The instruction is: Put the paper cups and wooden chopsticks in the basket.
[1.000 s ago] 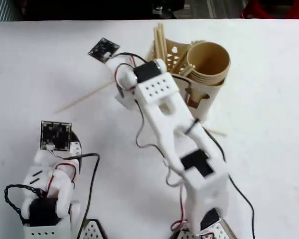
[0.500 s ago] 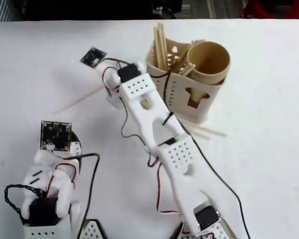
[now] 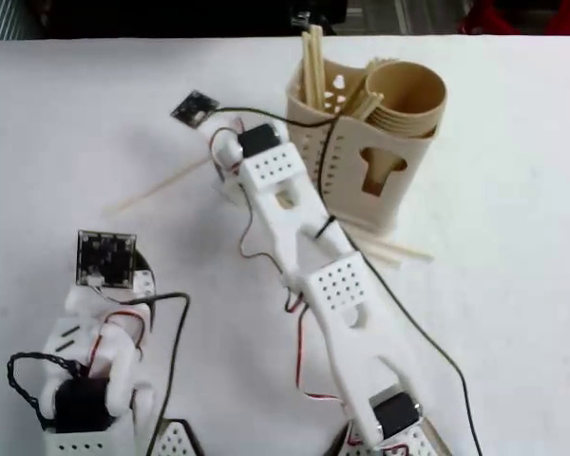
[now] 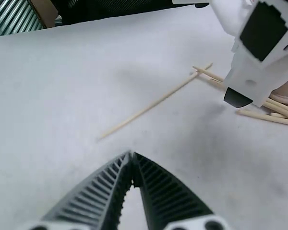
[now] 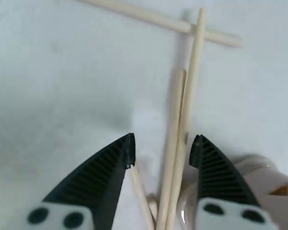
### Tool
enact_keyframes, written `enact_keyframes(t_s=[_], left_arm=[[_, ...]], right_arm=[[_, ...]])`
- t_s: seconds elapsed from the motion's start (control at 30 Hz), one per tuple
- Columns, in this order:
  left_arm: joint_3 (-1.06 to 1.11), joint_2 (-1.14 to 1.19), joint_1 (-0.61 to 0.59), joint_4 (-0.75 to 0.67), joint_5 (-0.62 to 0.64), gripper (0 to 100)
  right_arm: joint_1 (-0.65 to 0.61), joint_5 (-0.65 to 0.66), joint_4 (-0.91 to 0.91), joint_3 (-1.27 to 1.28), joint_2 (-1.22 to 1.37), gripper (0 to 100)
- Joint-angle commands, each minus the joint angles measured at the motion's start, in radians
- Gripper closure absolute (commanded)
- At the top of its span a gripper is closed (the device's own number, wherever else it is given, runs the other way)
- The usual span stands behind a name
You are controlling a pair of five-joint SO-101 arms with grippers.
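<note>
1. The right gripper (image 5: pixel 163 143) is hanging wide open just above the table (image 3: pixel 66 104) and gripping nothing. Two wooden chopsticks (image 5: pixel 178 120) are lying side by side on the tabletop in the gap between its jaws. A crossing chopstick (image 5: pixel 153 18) is lying under the far end of the longer one.
2. The left gripper (image 4: pixel 131 157) is sitting closed, its toothed jaws meeting tip to tip with nothing between them. In the high view its arm is resting folded at about 7 o'clock on the table.
3. The basket (image 3: pixel 356 180) is standing at about 1 o'clock on the table, just beside the right arm (image 3: pixel 309 256). The paper cups (image 3: pixel 408 90) are sitting nested inside it, and a bundle of standing chopsticks (image 3: pixel 313 62) is poking up at its 10 o'clock corner.
4. The cup half of the task is looking finished, and the chopstick half is only partly done.
   - A lone chopstick (image 3: pixel 161 185) is lying at 9 o'clock from the right wrist, well apart from the basket.
   - A few fallen chopsticks (image 3: pixel 399 251) are lying at the basket's foot, at about 5 o'clock from it.
   - The sticks under the open gripper are waiting too.
5. In the high view the right arm is covering the ground beneath its wrist and cutting off the sticks at the basket's foot, so the loose count is hard to tell. The number of cups in the nested stack is also hard to make out.
</note>
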Motion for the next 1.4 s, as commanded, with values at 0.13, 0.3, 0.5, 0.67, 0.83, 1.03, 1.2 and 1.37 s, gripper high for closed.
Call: enact_keyframes(t_s=[0.13,0.3,0.5,0.67,0.83,1.03,1.2,1.37], left_arm=[[-0.005,-0.007,-0.007,-0.02,-0.002,97],[-0.005,-0.007,-0.007,-0.02,-0.002,97],[-0.005,-0.007,-0.007,-0.021,-0.002,97],[-0.005,-0.007,-0.007,-0.021,-0.002,97],[0.012,-0.007,-0.007,-0.035,-0.021,97],[0.043,-0.007,-0.007,-0.08,-0.055,97],[0.043,-0.007,-0.007,-0.08,-0.055,97],[0.043,-0.007,-0.007,-0.08,-0.055,97]], right_arm=[[0.015,0.005,0.008,-0.018,0.022,80.2],[-0.012,0.005,0.045,-0.026,0.042,91.2],[-0.051,0.005,0.097,-0.026,0.038,98.0],[-0.088,0.003,0.183,-0.044,0.027,98.1],[-0.09,-0.003,0.214,-0.092,-0.016,98.1],[-0.093,-0.005,0.219,-0.087,-0.093,98.1],[-0.094,-0.02,0.22,-0.087,-0.157,98.1],[-0.094,-0.044,0.22,-0.087,-0.257,98.1]])
